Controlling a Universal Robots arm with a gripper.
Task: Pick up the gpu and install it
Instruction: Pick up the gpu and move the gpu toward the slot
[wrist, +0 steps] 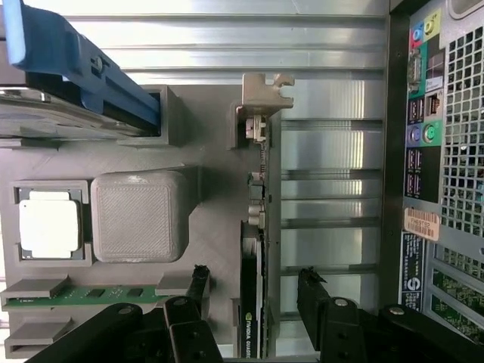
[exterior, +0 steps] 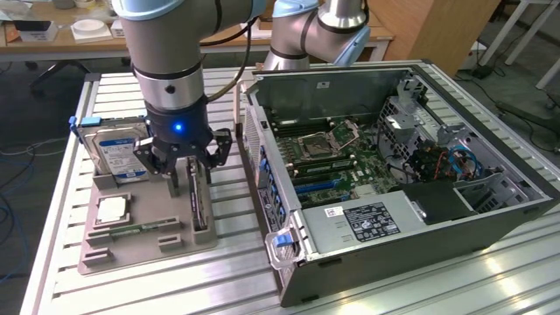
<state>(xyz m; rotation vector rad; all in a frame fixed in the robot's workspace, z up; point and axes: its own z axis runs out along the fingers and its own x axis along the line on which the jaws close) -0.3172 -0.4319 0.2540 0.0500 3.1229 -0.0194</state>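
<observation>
My gripper [exterior: 191, 187] is spread open, with one finger on each side of the gpu [exterior: 200, 210]. In the wrist view the fingertips [wrist: 198, 283] stand clear of the card's two faces, with a gap on each side, so I hold nothing yet.

The gpu stands on its long edge in a slot of the grey parts tray [exterior: 131, 252], directly under me. Its metal bracket [wrist: 261, 98] is at the end away from my fingers.

On the exterior view's clock face, taken from my gripper:
- The hard drive [exterior: 118, 147] with the blue-white label stands at about 10 o'clock.
- The square processor chip [exterior: 112, 210] lies near 8 o'clock.
- The green memory stick [exterior: 136, 230] lies just beyond the chip, near 7 o'clock.
- The open computer case [exterior: 394, 164] lies at 3 o'clock, just beside the tray, with its motherboard [exterior: 337, 157] exposed.
- Everything rests on the slatted metal table [exterior: 227, 282].

I judge that I am at the pick-up step, lined up astride the card but not yet gripping it, and installation has not started. A sound hold calls for both pads to meet the flat faces squarely. The card should stay upright in its slot, not levered against the tray walls.
</observation>
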